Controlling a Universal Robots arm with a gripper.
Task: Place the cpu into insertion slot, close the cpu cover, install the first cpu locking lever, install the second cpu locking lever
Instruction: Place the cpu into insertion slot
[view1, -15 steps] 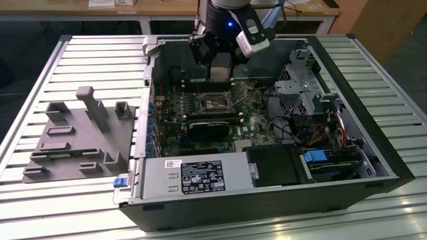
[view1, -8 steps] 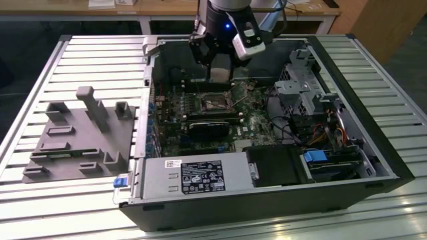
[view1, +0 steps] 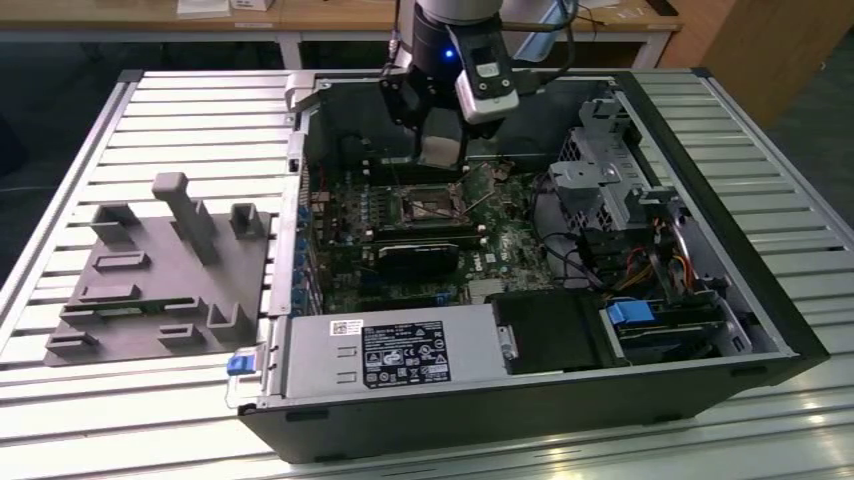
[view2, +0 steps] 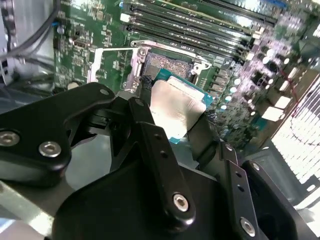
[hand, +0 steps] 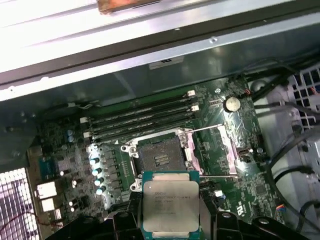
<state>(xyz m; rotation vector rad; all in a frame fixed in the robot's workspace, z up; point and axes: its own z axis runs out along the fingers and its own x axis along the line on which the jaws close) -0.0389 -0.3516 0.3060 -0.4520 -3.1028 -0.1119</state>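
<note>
Open computer case (view1: 694, 215) lying on its side on a slatted metal tabletop (view1: 174, 110), with the arm (view1: 454, 40) reaching down into it from above. The tool (view1: 442, 158) hangs over the green circuit board (view1: 514, 235), towards the back wall of the case.

Its two black fingers (view2: 150, 137) are closed in on opposite edges of the cpu (hand: 171, 205), which sits flat between them with its silvery metal top facing the cameras in both wrist views. The cpu is held clear of the board and is not seated. In the first wrist view it overlaps one rim of the insertion slot (hand: 161, 159).

The slot is uncovered, its dark centre and silver rim exposed. The cpu cover (hand: 227, 150) lies swung open beside the slot, the green board showing through its window. Two thin metal levers (hand: 220, 176) stand released along its edges. A row of long memory slots (hand: 145, 117) runs just beside the socket on the side away from the cpu.

In the exterior view, a grey power supply box (view1: 387, 355) fills the near end of the case, well apart from the tool. A grey moulded fixture (view1: 160, 270) rests on the tabletop at the exterior view's left.
</note>
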